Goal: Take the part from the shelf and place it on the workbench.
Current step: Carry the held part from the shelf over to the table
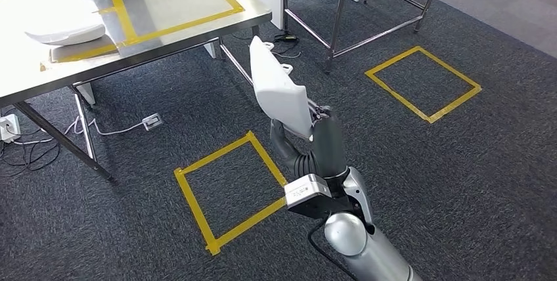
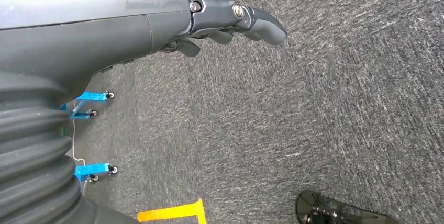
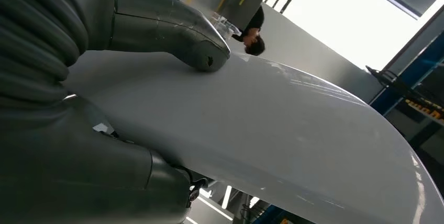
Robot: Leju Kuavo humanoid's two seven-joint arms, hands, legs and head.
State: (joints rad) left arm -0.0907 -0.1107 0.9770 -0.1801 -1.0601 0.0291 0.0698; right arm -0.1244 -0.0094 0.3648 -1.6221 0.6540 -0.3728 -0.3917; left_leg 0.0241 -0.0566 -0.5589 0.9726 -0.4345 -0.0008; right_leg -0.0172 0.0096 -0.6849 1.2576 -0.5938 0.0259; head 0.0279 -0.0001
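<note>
My right hand (image 1: 314, 138) grips a white curved plastic part (image 1: 279, 87) by its lower edge and holds it upright above the carpet, right of the workbench (image 1: 39, 64). In the right wrist view the thumb (image 3: 173, 30) presses on the part's smooth white face (image 3: 272, 130). A second white part (image 1: 66, 31) lies on the steel workbench beside a yellow taped rectangle (image 1: 174, 2). My left hand (image 2: 230, 22) hangs over the carpet with its fingers loosely curled and nothing in it.
Yellow tape squares mark the carpet at front (image 1: 230, 189) and at right (image 1: 423, 83). A second steel table frame (image 1: 355, 5) stands behind. Cables and a socket (image 1: 151, 121) lie under the workbench. A person (image 3: 254, 33) is visible far off in the right wrist view.
</note>
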